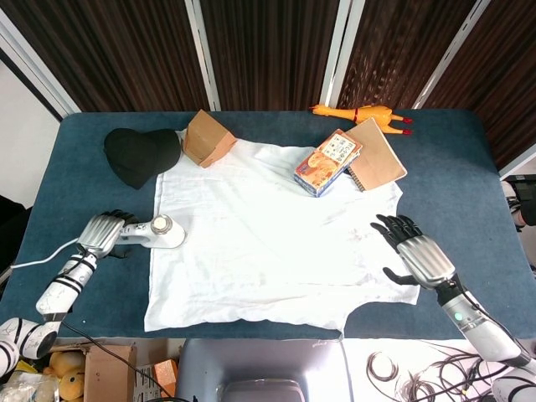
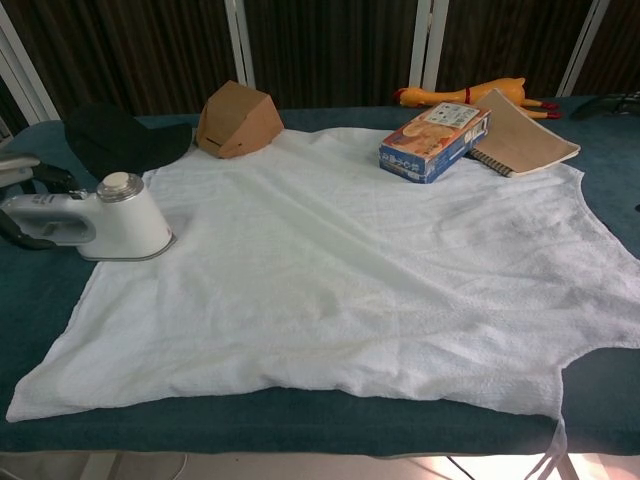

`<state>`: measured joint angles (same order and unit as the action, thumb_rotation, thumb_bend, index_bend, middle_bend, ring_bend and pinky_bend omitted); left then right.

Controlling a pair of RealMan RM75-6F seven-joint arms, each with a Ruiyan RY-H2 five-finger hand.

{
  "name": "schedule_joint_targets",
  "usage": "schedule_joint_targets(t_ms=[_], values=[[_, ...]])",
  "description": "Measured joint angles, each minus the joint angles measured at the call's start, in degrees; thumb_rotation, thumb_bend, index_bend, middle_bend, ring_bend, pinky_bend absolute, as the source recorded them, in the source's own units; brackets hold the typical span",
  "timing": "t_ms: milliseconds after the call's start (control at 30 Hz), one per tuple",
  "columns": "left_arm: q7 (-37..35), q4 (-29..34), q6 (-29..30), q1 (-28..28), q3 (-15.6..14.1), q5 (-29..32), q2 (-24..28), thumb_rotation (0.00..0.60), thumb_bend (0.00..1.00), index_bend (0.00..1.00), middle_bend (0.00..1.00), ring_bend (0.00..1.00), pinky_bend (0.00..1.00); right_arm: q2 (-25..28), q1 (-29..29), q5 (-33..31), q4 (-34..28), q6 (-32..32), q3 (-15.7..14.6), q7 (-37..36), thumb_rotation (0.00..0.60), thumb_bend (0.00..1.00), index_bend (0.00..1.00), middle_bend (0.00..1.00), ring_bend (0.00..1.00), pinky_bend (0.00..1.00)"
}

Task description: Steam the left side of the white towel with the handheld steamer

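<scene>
Blue cloth-covered tabletop (image 1: 469,167) carries everything. Large white towel (image 1: 268,243) spread flat over tabletop centre, front edge near tabletop's front edge. Black cap (image 1: 138,155) at back-left corner area. Brown spiral notebook (image 1: 377,155) by towel's back-right corner, blue-orange carton (image 1: 328,162) overlapping it. Tan cardboard box (image 1: 208,137) touching towel's back-left corner. Right hand (image 1: 419,255) at towel's right edge, fingers spread, holding nothing. Left hand (image 1: 102,234) wrapped around handle of white handheld steamer (image 1: 159,234), which sits on towel's left edge. Yellow rubber chicken (image 1: 360,113) along back edge.

left hand (image 1: 102,234) curled closed, right hand (image 1: 421,259) spread flat
</scene>
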<state>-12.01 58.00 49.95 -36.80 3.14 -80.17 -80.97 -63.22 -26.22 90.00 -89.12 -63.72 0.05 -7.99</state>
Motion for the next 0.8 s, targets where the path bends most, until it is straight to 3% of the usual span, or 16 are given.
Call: schedule_joint_targets(t_ms=[500,633,800], values=[[-9.8,-5.9,0.6,0.0,-1.3,-3.3,-2.5,0.600,0.21,0.62,0.56,0.47,0.60,0.2,0.7,-1.2,-0.4,0.3,-0.1,2.0,0.600,0.27,0.00,0.00,0.00,0.00],[-12.5,-6.8,1.4,0.0,-1.7,-4.3,-3.0,0.600,0.22,0.66,0.61,0.52,0.74,0.1,0.9,-1.5,-0.2,0.4,-0.2,2.0,0.600,0.27,0.00,0.00,0.00,0.00],[-15.0,-7.3,2.9,0.1,-2.0,-5.2,-3.4,0.600,0.29,0.78,0.77,0.69,0.97,0.1,1.1,-1.4,0.1,0.3,-0.2,1.5,0.600,0.27,0.00,0.00,0.00,0.00]])
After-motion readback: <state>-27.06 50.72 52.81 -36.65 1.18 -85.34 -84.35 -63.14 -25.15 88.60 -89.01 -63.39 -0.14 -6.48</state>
